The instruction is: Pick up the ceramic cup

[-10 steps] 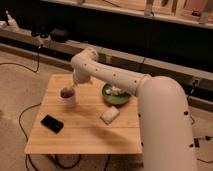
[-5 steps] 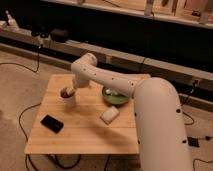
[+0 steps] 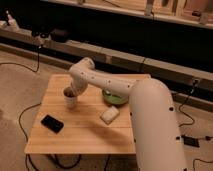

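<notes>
The ceramic cup (image 3: 70,97) is small and white with a dark inside. It stands upright on the left part of the wooden table (image 3: 82,137). My white arm reaches over the table from the right and bends down at its end. My gripper (image 3: 74,90) is right at the cup's rim, on its right side, and hides part of the cup's top.
A wide green bowl (image 3: 114,98) sits to the right of the cup, partly behind my arm. A white rectangular block (image 3: 110,115) lies in front of the bowl. A black phone (image 3: 52,123) lies at the front left. Cables run over the floor around the table.
My arm's end has swung a little left and down, bringing the gripper closer onto the cup's rim. The cup has shifted slightly right; the bowl, block and phone stay in place.
</notes>
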`<state>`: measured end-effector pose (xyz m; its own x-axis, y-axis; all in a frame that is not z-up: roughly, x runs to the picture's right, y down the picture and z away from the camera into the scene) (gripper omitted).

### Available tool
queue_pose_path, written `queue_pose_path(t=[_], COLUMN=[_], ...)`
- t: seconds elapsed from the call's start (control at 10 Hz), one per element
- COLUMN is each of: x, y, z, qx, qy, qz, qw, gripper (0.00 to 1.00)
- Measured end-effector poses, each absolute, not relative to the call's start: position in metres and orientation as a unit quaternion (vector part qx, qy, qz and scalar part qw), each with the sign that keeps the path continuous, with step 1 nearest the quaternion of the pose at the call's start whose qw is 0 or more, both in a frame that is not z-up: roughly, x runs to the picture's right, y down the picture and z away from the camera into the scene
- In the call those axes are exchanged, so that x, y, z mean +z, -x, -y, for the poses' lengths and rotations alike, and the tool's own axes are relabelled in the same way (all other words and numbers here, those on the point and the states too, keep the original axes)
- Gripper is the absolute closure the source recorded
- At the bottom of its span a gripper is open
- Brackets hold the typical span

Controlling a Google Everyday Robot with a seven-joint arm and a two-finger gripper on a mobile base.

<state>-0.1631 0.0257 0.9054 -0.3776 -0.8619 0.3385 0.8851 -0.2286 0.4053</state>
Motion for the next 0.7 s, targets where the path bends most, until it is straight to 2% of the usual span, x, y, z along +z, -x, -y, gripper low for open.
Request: queue_pose_path(t=[0.1, 0.2, 0.7], x=[0.903, 0.895, 0.852], y=[0.167, 0.171, 0.137], z=[-0.024, -0.018, 0.017], qx=[-0.785, -0.783, -0.779], qy=[0.017, 0.01, 0.0], qz=[0.277, 0.286, 0.306], qw=[0.554, 0.552, 0.547], gripper=[0.96, 1.0, 1.0])
